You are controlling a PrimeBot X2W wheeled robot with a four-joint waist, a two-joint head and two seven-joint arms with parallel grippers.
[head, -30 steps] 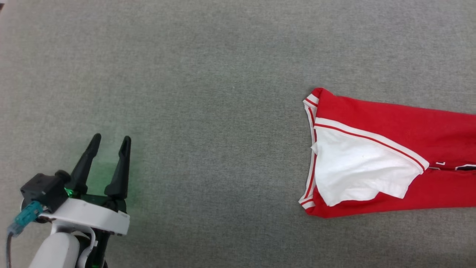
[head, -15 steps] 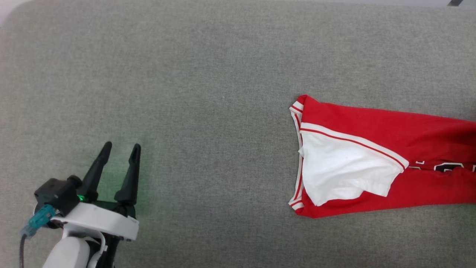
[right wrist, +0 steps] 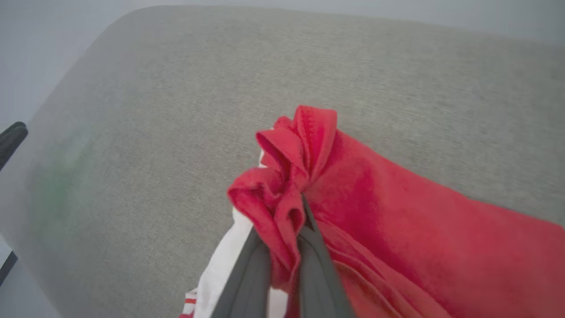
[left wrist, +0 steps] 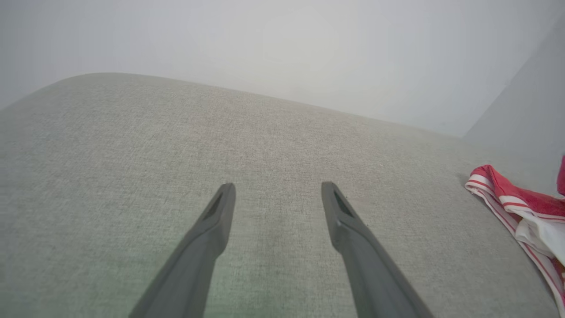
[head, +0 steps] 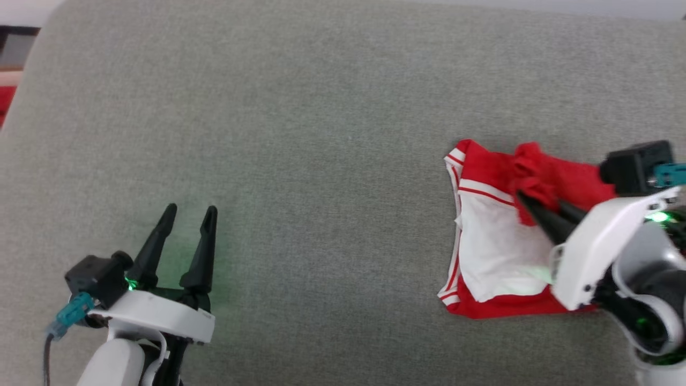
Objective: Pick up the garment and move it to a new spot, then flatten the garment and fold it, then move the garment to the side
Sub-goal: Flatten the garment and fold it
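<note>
The garment, a red jersey shirt with a white sleeve and striped trim, lies at the right of the grey surface. My right gripper hovers over it, shut on a bunched red edge of the shirt that is lifted and drawn over the white sleeve. The right wrist view shows that gripper pinching the crumpled red fold. At the lower left, far from the shirt, my left gripper stands open and empty above bare surface. In the left wrist view its fingers are spread, with the garment at the right edge.
A grey fabric-covered surface lies under everything, with a rounded far-left corner. Beyond that corner are red and dark things. A pale wall stands behind the far edge.
The head camera has shifted. My right gripper has come into view, gripping a red edge of the garment and carrying it leftward over the shirt, which now looks shorter. The left gripper stays open.
</note>
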